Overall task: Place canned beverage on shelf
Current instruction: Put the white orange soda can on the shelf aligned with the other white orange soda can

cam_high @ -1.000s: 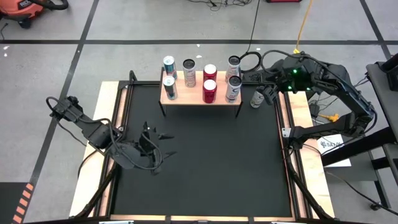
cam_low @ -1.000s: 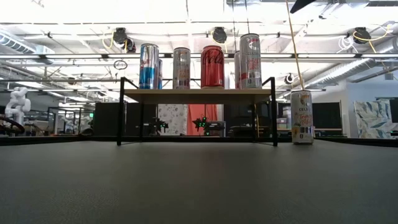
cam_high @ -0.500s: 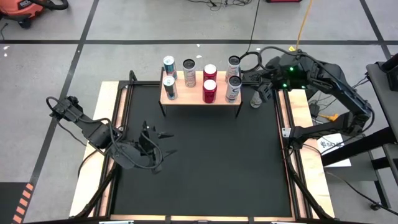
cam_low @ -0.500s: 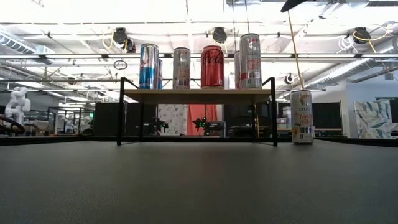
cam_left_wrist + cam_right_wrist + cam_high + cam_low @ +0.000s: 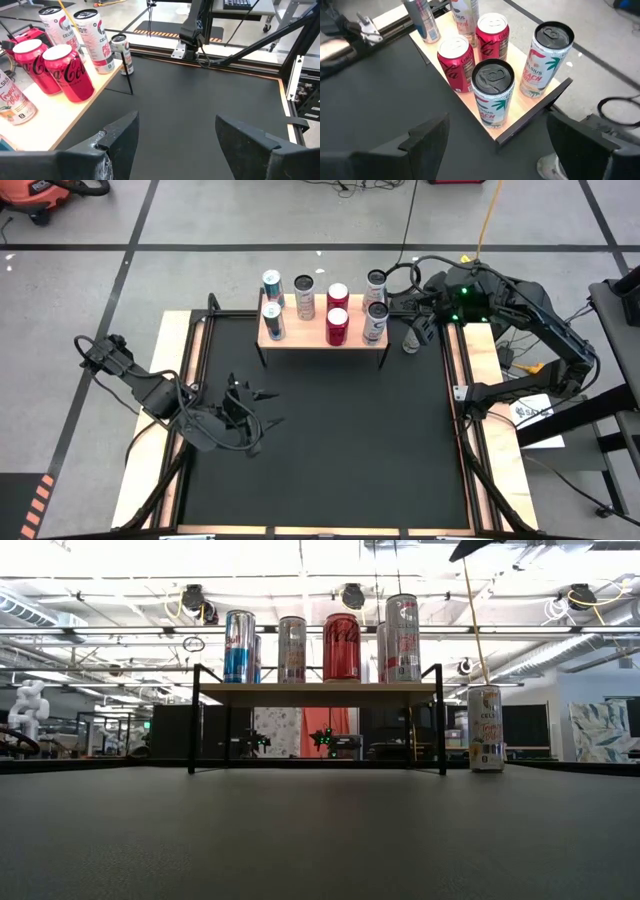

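Loose can [image 5: 411,339] upright on desk, just right of shelf [image 5: 322,332]; right gripper [image 5: 425,326] directly above, jaws open, empty. Left gripper [image 5: 243,408] far off, jaws open.

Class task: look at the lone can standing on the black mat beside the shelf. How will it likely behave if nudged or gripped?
The can is tall and slim on a small base, so a nudge near its top would probably tip it. Once on its side, its round body would likely roll. Its smooth printed wall may slip in a loose grip.

Small light-wood shelf on black legs [image 5: 322,337] at table's 12 o'clock; seven cans atop, apparently. Pale slim can [image 5: 410,339] on mat at shelf's 3 o'clock.
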### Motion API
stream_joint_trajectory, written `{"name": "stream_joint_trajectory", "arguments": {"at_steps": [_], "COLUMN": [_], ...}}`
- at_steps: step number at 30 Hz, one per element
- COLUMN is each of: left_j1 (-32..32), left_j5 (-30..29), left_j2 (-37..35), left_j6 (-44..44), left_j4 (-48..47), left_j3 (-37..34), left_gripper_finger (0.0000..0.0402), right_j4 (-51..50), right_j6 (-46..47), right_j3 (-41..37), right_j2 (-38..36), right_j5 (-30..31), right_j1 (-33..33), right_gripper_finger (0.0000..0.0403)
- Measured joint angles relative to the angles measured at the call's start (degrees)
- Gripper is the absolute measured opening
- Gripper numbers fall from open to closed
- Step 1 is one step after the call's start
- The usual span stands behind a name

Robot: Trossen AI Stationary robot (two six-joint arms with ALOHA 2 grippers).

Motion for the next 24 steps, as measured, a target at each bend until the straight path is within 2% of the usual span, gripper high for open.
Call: {"name": "stream_joint_trajectory", "arguments": {"at_steps": [6,14,24], "left_j1": [0.00,0.00,0.00], "left_j5": [-0.02,-0.87,0.23], "left_j2": [0.00,0.00,0.02], "left_j6": [-0.04,0.02,-1.48], "left_j4": [0.43,1.46,1.40], "left_j3": [0.00,0.02,0.02], "left_gripper_finger": [0.0262,0.0262,0.0262], "right_j4": [0.96,4.53,2.52], "right_j6": [9.12,8.88,9.03], "right_j3": [0.00,-0.01,-0.02], "right_j2": [0.15,0.37,2.59], "right_j5": [-0.03,-0.01,-0.10], "right_j1": [0.00,-0.01,-0.02], "right_gripper_finger": [0.0318,0.0318,0.0318]}}
